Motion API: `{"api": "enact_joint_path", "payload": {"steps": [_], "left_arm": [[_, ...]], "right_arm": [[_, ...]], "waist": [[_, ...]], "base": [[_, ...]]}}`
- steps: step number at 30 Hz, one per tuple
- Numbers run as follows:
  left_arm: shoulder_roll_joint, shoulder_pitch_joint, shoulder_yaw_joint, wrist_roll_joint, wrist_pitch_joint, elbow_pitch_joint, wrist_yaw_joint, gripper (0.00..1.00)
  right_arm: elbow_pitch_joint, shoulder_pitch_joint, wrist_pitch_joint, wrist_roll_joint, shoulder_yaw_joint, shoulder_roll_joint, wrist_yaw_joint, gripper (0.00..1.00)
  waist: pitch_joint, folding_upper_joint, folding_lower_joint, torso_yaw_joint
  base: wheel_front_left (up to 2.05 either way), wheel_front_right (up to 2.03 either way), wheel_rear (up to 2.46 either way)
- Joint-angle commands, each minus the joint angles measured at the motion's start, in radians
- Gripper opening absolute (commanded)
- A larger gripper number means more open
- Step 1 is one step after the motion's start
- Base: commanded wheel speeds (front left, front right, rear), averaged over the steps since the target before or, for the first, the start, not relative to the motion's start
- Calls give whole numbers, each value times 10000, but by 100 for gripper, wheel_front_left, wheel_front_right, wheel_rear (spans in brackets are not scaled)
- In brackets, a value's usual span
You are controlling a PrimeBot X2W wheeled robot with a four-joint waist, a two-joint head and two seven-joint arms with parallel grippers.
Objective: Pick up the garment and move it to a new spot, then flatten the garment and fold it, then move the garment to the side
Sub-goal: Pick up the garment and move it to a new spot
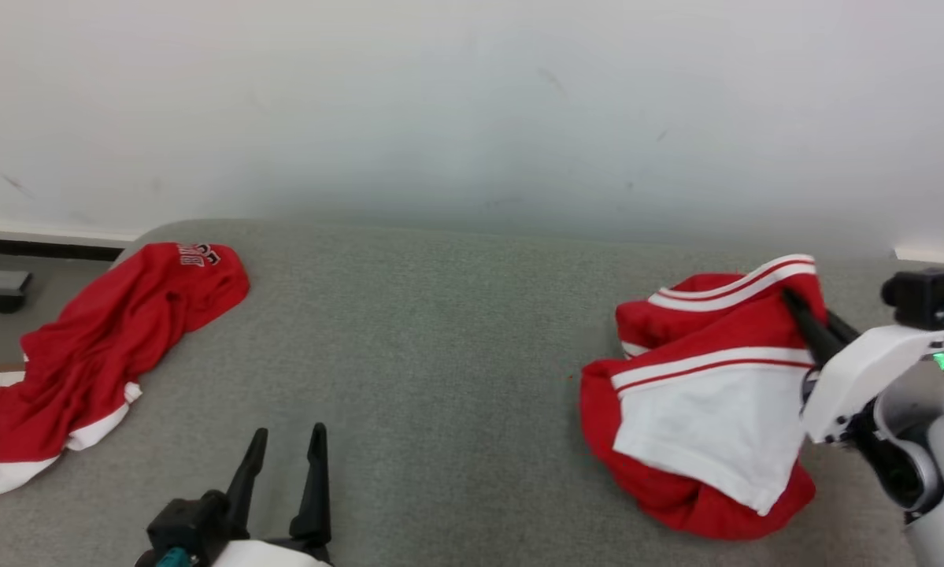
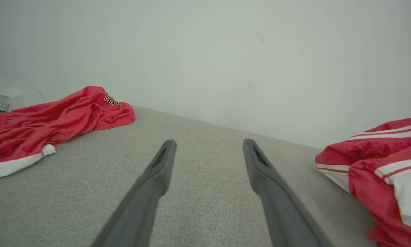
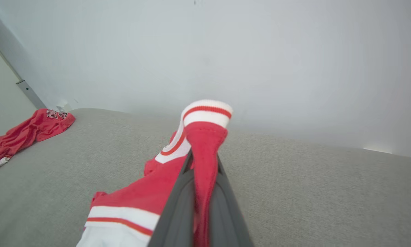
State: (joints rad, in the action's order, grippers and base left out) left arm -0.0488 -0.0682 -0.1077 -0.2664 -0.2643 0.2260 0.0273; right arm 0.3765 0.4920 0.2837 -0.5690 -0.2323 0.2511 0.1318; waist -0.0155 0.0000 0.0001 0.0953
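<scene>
The garment is a crumpled red and white striped piece lying at the right of the grey table. My right gripper is shut on its upper right edge; in the right wrist view a red fold with a white striped band is pinched between the fingers. The same garment shows at the right of the left wrist view. My left gripper stands open near the table's front edge, its fingers spread over bare grey cloth, holding nothing.
A second red garment with white trim and black lettering lies at the table's far left, partly over the edge. A white wall rises behind the table. The grey surface between the two garments is bare.
</scene>
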Motion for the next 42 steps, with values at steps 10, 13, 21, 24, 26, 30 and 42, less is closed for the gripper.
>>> {"api": "enact_joint_path", "payload": {"steps": [10, 13, 21, 24, 26, 30, 42], "left_arm": [[-32, -474, -54, 152, -3, -123, 156, 100], [-32, -659, -108, 200, -2, -126, 166, 100], [-34, -964, -135, 274, -3, 90, 248, 100], [-35, -1007, -149, 284, -3, 158, 288, 100], [-33, -1003, -181, 254, -3, 203, 310, 100], [-33, -828, -212, 129, -3, 275, 262, 100], [-33, -312, -481, -217, -3, 84, 89, 100]], "right_arm": [[-867, -505, 772, 154, 2618, 1478, -21, 0], [-959, -998, 909, 62, 3306, 1656, -22, 0], [381, -1639, 262, 362, 4296, 1401, -22, 0], [986, -1483, -506, 771, 4197, 1234, -22, 100], [1384, -1444, -906, 1183, 4084, 1242, -22, 100], [1749, -1217, -1833, 2307, 4240, 1203, -22, 100], [-331, -2581, -4187, 3110, 2878, -941, -23, 100]], "waist": [[1142, 0, -1, -949], [1376, 0, -1, -1082], [1534, 0, -1, -1322], [1412, 0, -1, -1363], [1269, 0, -1, -1376], [899, 0, -1, -1413], [-99, 0, -1, -1531]], "base": [[0, 0, 0], [0, 0, 0], [0, 0, 0], [0, 0, 0], [0, 0, 0], [0, 0, 0], [0, 0, 0]]}}
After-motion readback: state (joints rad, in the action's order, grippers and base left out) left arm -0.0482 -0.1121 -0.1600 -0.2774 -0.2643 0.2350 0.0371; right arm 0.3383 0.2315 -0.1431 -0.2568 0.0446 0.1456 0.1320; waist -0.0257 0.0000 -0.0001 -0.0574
